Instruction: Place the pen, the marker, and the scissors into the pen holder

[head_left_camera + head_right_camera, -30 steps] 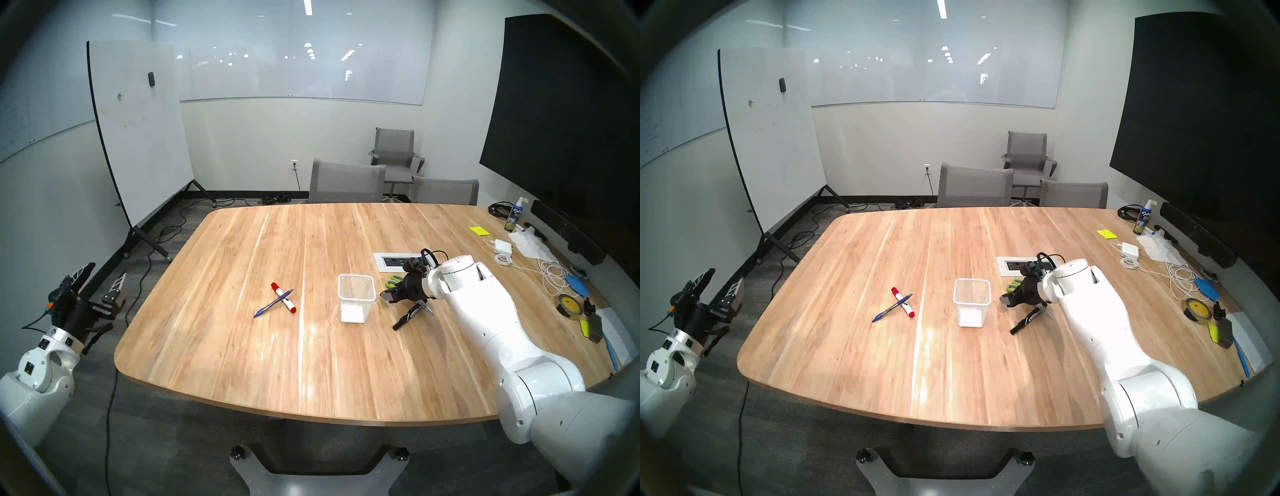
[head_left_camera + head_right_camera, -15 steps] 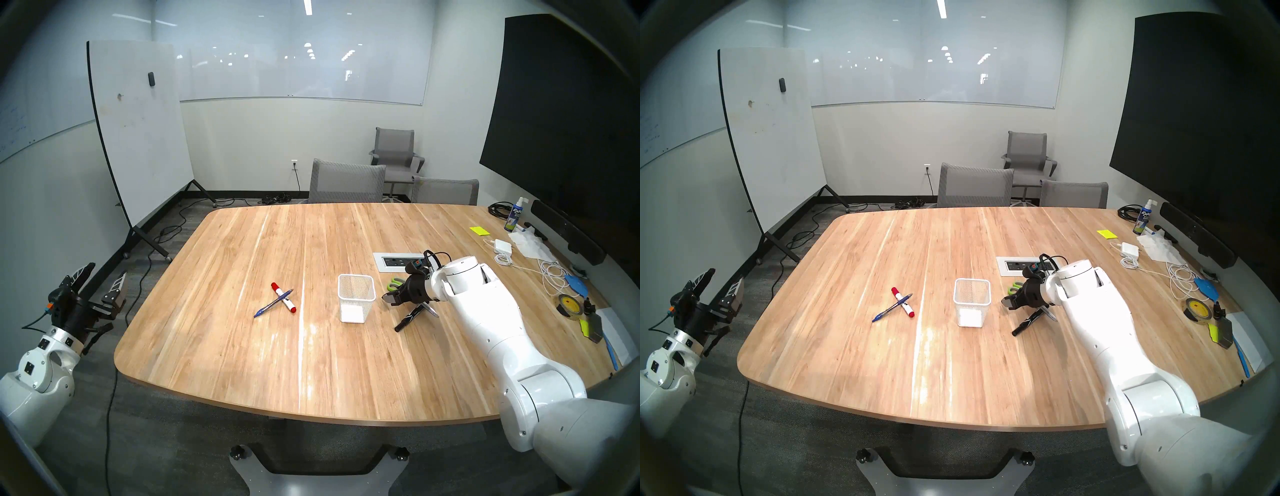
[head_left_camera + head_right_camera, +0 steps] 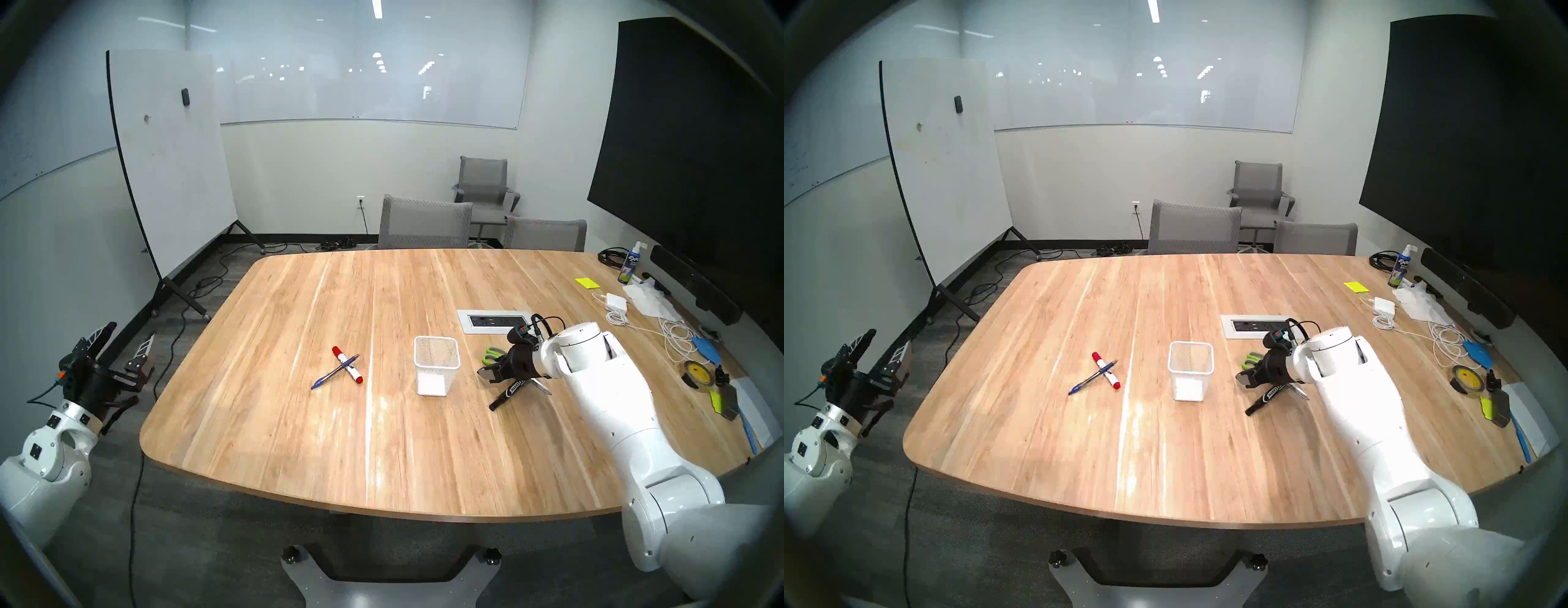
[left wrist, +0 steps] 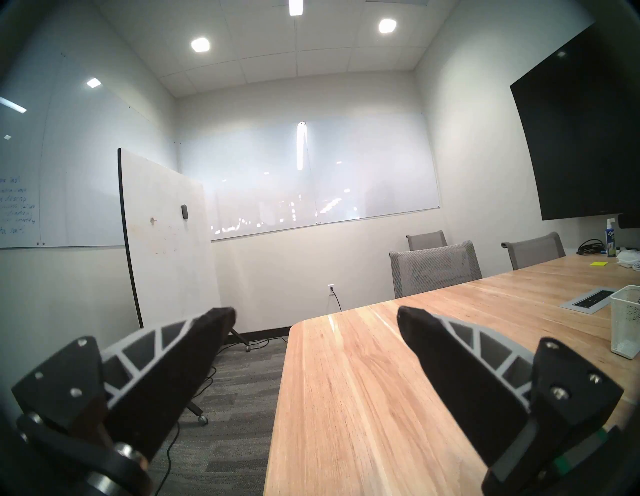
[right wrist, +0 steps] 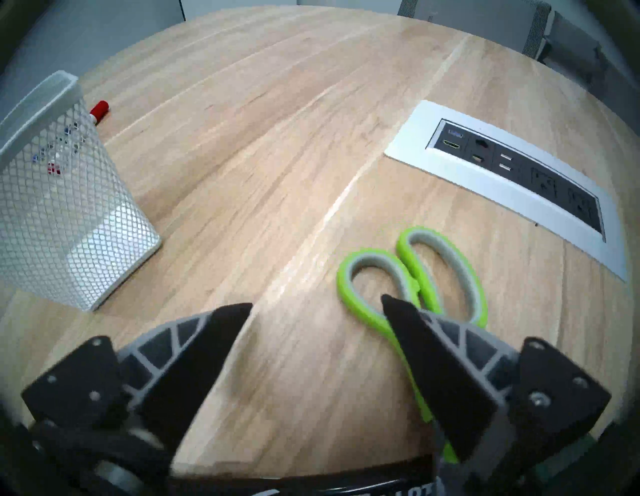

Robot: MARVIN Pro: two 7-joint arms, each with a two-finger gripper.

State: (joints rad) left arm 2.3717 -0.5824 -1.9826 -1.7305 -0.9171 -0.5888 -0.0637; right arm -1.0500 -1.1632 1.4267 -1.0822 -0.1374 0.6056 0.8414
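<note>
Right wrist view: the half-open, empty right end effector (image 5: 315,306) is being held over the black marker (image 5: 311,485), lying crosswise beneath; scissors (image 5: 408,277) just beyond.

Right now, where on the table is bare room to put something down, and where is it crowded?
Free: the near part of the table, in front of the blue pen and pen holder; also the far half behind them. Crowded: beside the right claw, where black marker and scissors lie, and the cluttered right edge.
</note>
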